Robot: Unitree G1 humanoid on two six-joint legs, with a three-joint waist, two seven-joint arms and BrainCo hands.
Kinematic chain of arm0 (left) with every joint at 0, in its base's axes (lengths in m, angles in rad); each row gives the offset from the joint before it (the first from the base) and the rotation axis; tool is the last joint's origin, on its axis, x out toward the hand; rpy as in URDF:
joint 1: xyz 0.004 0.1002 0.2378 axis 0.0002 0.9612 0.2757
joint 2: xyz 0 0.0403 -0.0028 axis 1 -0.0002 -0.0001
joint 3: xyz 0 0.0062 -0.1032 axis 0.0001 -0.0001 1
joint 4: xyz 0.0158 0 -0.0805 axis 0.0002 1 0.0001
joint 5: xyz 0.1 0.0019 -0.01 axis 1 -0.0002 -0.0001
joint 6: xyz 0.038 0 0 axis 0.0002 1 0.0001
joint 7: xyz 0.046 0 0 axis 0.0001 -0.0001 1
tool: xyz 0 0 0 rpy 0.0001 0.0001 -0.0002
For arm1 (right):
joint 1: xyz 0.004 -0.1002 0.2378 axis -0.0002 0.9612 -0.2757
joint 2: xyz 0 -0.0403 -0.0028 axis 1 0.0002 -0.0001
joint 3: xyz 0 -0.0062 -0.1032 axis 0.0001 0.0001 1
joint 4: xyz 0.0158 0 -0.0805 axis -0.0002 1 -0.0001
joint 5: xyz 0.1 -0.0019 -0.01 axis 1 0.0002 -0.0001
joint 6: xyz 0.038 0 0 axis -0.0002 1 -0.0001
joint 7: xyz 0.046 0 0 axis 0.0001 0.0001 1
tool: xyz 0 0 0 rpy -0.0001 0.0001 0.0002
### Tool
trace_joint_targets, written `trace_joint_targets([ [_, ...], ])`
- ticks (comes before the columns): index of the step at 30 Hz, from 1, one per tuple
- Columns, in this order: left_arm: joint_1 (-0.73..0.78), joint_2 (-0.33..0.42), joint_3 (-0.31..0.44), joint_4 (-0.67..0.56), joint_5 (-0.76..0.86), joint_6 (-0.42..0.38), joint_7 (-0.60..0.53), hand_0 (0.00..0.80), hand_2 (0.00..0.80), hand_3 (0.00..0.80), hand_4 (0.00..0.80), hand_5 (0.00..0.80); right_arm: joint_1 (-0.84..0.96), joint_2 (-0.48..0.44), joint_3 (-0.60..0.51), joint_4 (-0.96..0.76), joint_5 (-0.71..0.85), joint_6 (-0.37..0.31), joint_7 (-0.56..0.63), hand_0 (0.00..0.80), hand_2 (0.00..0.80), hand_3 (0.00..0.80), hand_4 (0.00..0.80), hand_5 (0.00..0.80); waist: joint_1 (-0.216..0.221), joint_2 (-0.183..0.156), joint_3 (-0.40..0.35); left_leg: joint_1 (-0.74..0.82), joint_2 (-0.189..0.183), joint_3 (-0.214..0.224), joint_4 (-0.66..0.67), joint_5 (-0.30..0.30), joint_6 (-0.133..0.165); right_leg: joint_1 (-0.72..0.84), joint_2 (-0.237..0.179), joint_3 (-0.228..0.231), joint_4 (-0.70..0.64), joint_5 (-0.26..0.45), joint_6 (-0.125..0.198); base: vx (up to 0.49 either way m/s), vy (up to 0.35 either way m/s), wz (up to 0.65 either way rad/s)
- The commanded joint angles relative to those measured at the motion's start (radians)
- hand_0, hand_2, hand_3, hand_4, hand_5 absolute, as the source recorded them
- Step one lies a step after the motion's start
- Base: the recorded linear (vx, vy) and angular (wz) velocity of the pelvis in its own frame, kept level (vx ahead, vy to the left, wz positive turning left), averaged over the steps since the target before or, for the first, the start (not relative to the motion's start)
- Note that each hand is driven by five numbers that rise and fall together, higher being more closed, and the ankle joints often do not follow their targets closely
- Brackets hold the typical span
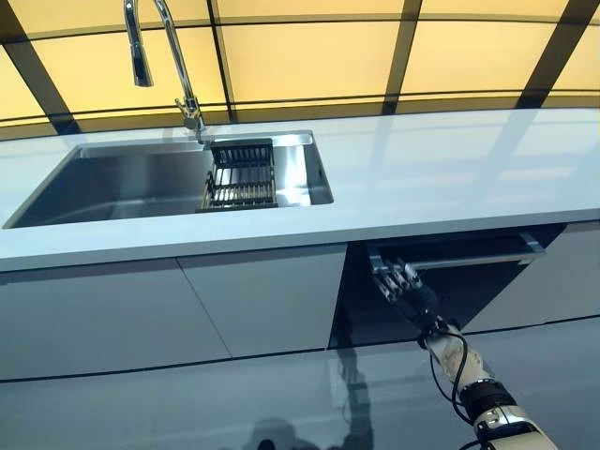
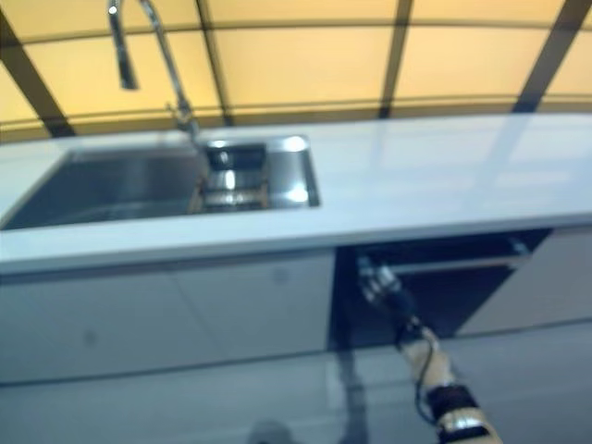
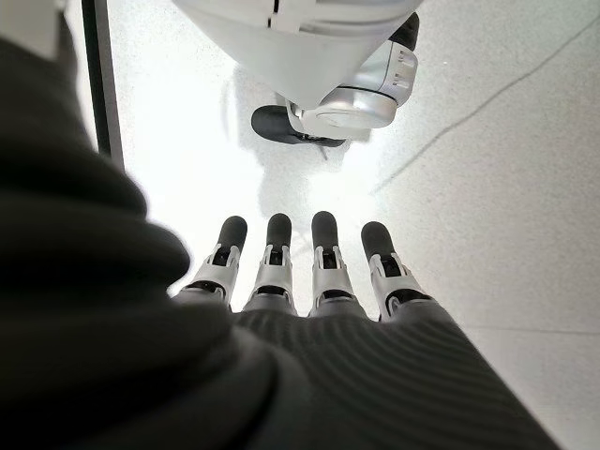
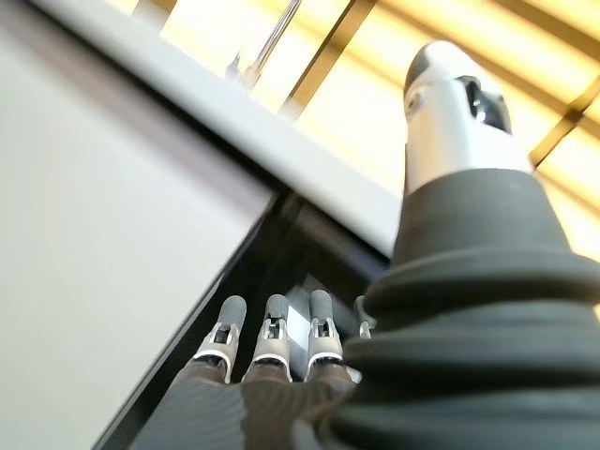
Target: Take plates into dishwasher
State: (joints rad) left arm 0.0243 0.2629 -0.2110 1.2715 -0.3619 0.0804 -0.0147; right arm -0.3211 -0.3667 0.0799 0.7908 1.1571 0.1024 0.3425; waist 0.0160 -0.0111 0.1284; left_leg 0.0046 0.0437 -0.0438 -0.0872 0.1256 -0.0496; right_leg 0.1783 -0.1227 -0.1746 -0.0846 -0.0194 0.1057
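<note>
The dishwasher [image 1: 487,286] is a dark panel under the white countertop, with a silver bar [image 1: 478,259] along its top edge. My right hand [image 1: 405,289] reaches up to the panel's upper left part, fingers [image 4: 272,342] straight and just below the bar, holding nothing. A dark ribbed dish rack [image 1: 242,174] stands in the right end of the sink; I cannot make out any plates in it. My left hand [image 3: 281,277] shows only in its wrist view, hanging over the floor with straight fingers and nothing in it.
A steel sink [image 1: 112,183] is set into the countertop [image 1: 450,169] at the left, with a tall curved tap [image 1: 159,52] behind it. Pale cabinet doors [image 1: 262,300] sit left of the dishwasher. Yellow panes with dark bars run along the back.
</note>
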Motion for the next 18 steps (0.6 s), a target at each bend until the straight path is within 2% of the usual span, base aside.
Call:
trace_joint_targets([
  [1, -0.061, 0.023, 0.027, 0.044, 0.023, -0.024, 0.006, 0.000, 0.000, 0.000, 0.000, 0.000, 0.014, -0.031, -0.045, 0.067, -0.093, 0.009, 0.058, 0.000, 0.000, 0.000, 0.000, 0.000, 0.027, -0.006, -0.004, 0.060, -0.015, 0.043, 0.000, -0.115, 0.072, -0.076, 0.036, 0.017, 0.054, -0.004, -0.071, 0.000, 0.000, 0.00],
  [5, -0.072, 0.014, 0.039, 0.062, 0.013, -0.038, 0.003, 0.000, 0.000, 0.000, 0.000, 0.000, 0.079, -0.015, -0.046, 0.174, -0.185, 0.007, 0.084, 0.000, 0.000, 0.000, 0.000, 0.000, 0.022, -0.016, -0.026, 0.040, -0.020, 0.038, 0.000, -0.112, 0.067, -0.070, 0.039, 0.006, 0.006, 0.025, -0.065, 0.000, 0.000, 0.00],
  [9, -0.080, -0.001, 0.057, 0.076, 0.006, -0.042, 0.005, 0.000, 0.000, 0.000, 0.000, 0.000, 0.146, 0.038, -0.038, 0.293, -0.247, -0.017, 0.104, 0.000, 0.000, 0.000, 0.000, 0.000, 0.019, -0.022, -0.046, 0.025, -0.022, 0.039, 0.000, -0.104, 0.062, -0.086, 0.041, 0.005, -0.003, 0.039, -0.061, -0.021, 0.012, 0.03],
  [12, -0.094, -0.010, 0.069, 0.089, -0.004, -0.039, 0.013, 0.000, 0.000, 0.000, 0.000, 0.000, 0.186, 0.089, -0.018, 0.365, -0.324, -0.047, 0.072, 0.000, 0.000, 0.000, 0.000, 0.000, 0.011, -0.024, -0.058, 0.024, -0.021, 0.046, 0.000, -0.105, 0.063, -0.090, 0.039, 0.006, -0.003, 0.041, -0.060, -0.003, 0.022, 0.00],
  [15, -0.104, -0.021, 0.072, 0.104, -0.011, -0.031, 0.014, 0.000, 0.000, 0.000, 0.000, 0.000, 0.213, 0.124, -0.008, 0.435, -0.378, -0.024, 0.045, 0.000, 0.000, 0.000, 0.000, 0.000, 0.003, -0.022, -0.072, 0.028, -0.023, 0.053, 0.000, -0.107, 0.066, -0.085, 0.038, 0.005, -0.003, 0.042, -0.059, 0.001, 0.038, 0.00],
  [18, -0.111, -0.039, 0.071, 0.116, -0.013, -0.029, 0.017, 0.000, 0.000, 0.000, 0.000, 0.000, 0.236, 0.155, -0.007, 0.484, -0.354, 0.000, 0.018, 0.000, 0.000, 0.000, 0.000, 0.000, -0.006, -0.017, -0.084, 0.034, -0.026, 0.057, 0.000, -0.110, 0.067, -0.081, 0.036, 0.004, -0.003, 0.042, -0.058, -0.006, 0.045, 0.00],
])
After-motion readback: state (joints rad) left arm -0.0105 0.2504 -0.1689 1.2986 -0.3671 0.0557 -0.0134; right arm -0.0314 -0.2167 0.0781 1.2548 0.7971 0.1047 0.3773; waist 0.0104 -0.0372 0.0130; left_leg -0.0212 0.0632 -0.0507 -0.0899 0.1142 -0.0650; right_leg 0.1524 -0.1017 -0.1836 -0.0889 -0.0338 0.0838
